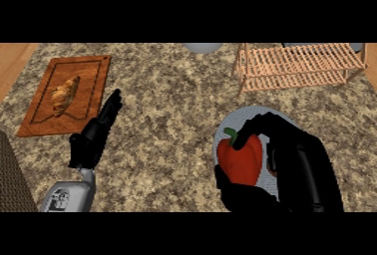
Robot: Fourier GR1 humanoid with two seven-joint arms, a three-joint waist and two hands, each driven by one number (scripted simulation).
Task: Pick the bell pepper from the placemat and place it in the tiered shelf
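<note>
**Over the Placemat, Right Hand Around the Pepper**

Near the counter's front right, the red bell pepper (242, 160) sits inside the curl of the right hand (294, 164). Its fingers (258, 122) arch over the pepper's top beside the green stem, and the thumb (221, 180) presses against its lower left side, so the pepper is pinched between them. Beneath it lies the round grey placemat (230, 124), showing past the pepper on the left and at the top; whether the pepper touches the mat or is raised above it cannot be told.

The tiered shelf (298, 67), made of light wooden slats, stands at the counter's back right corner, well apart from the pepper.

The left hand (94, 137) rests toward the counter's left side, fingers straight and pressed together, holding nothing. Just beyond it, a wooden cutting board (92, 69) lies along the left edge with a croissant (63, 93) on it.
</note>
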